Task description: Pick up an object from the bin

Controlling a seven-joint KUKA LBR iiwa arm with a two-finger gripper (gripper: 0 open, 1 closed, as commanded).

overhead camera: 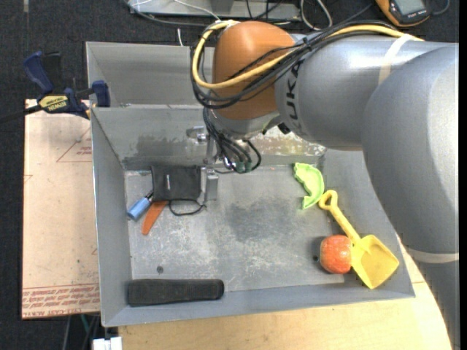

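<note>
Hand [210, 175] sits at the black flat pouch [175, 184], left part of bin [109, 217]; can't tell if it's clenched. I'd centre on the pouch's right edge, clear of its cord [186, 210], before closing.

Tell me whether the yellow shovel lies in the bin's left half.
No, the yellow shovel lies at the right of the bin, beside an orange ball.

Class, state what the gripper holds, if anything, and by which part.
Cannot be told: the gripper sits at the right edge of the flat black box in the bin, upper left; no grip shows.
</note>
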